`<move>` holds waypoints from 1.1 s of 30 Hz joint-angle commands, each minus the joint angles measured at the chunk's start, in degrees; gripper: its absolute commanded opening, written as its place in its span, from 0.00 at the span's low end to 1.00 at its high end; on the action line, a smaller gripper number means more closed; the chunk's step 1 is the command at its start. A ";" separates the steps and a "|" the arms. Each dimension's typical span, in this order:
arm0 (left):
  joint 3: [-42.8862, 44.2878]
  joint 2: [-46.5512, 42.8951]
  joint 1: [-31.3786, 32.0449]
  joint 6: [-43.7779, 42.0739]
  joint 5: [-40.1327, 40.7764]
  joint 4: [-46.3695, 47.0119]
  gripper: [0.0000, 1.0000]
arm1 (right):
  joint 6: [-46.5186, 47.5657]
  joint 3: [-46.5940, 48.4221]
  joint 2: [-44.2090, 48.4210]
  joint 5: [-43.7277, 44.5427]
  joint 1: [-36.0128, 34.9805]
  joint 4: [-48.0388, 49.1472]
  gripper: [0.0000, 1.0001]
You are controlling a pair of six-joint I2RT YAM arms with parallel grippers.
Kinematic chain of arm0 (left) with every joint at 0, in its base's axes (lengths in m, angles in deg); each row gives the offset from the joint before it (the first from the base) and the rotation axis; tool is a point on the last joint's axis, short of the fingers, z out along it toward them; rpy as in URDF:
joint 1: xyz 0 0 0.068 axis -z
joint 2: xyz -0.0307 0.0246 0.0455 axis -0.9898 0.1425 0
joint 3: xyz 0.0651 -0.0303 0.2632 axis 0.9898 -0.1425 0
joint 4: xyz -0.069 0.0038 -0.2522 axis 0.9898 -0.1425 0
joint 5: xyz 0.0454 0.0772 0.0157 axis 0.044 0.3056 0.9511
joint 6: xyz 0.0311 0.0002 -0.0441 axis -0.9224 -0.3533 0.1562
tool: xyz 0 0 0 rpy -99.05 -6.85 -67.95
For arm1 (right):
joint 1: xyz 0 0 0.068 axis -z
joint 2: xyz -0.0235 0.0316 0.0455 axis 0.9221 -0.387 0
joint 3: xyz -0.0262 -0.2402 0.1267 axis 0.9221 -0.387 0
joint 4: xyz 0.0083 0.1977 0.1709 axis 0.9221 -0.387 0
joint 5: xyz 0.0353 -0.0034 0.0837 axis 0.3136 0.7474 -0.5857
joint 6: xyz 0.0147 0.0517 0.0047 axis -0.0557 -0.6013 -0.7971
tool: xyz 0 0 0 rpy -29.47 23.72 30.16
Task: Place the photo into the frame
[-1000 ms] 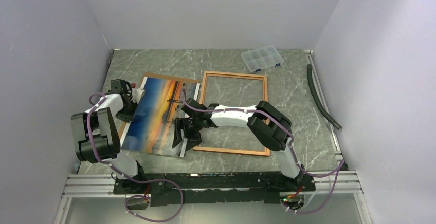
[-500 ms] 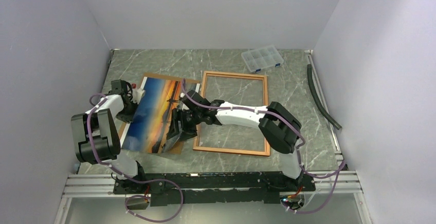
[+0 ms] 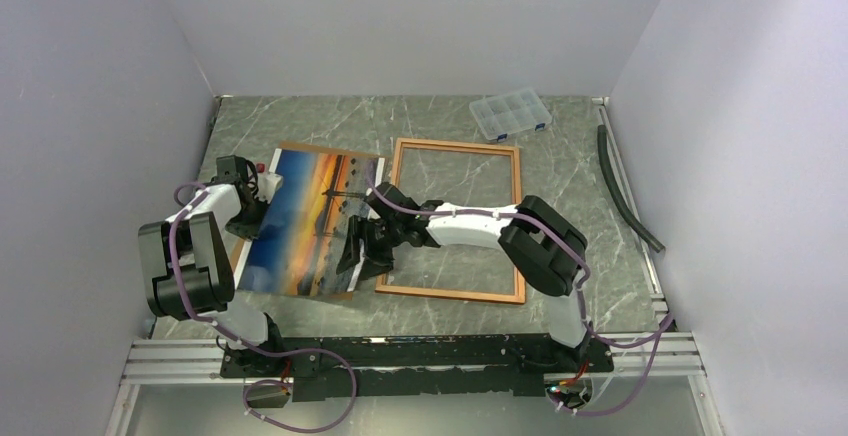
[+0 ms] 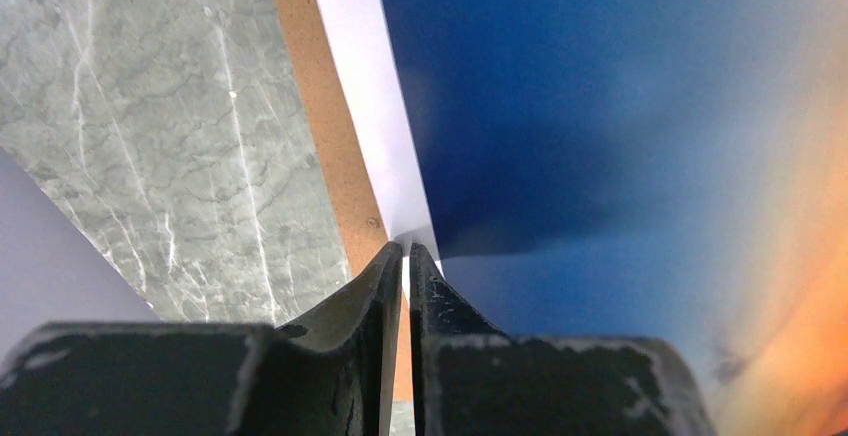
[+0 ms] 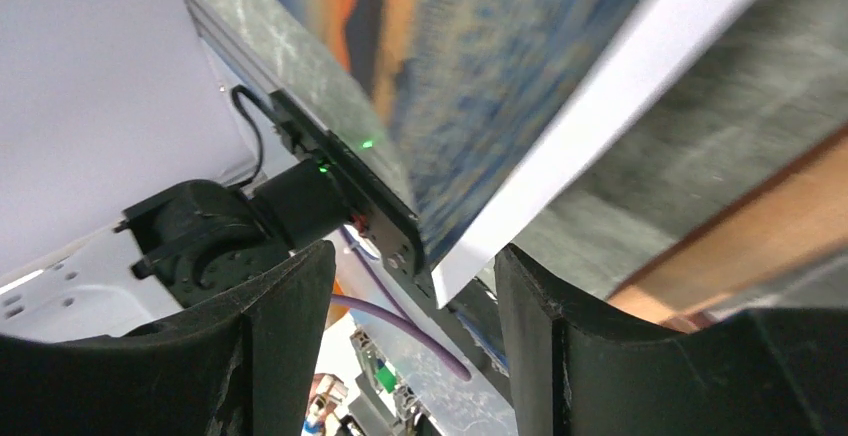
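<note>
My right gripper (image 5: pixel 415 256): edged right, spread wide at the photo's (image 3: pixel 305 221) right edge. My left gripper (image 4: pixel 405 251): pinching its left edge. Frame (image 3: pixel 460 144): table shows through.

The photo (image 3: pixel 305 221) is tilting over the table's (image 3: pixel 440 121) left half, blocking passage there, the left gripper (image 3: pixel 262 191) pinching one edge and the right gripper (image 3: pixel 362 251) spreading wide at the other. The right arm (image 3: pixel 470 224) is crossing the frame's (image 3: pixel 455 143) middle; its far half is lying open. A box (image 3: pixel 510 114) and a hose (image 3: pixel 622 191) are lining the far and right edges.

No readable text, labels, numbers or signs
</note>
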 commanded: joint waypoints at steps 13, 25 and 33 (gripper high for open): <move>0.32 -1.83 0.22 1.01 -2.59 -1.89 0.12 | -2.90 -5.07 -0.59 2.18 1.34 2.93 0.60; 0.45 -2.49 0.20 0.80 -3.15 -2.38 0.11 | 1.78 7.31 -4.85 13.69 -2.16 -17.72 0.64; 0.82 -2.74 0.21 0.75 -3.61 -2.64 0.10 | 2.34 13.26 -7.95 18.97 -3.62 -25.75 0.66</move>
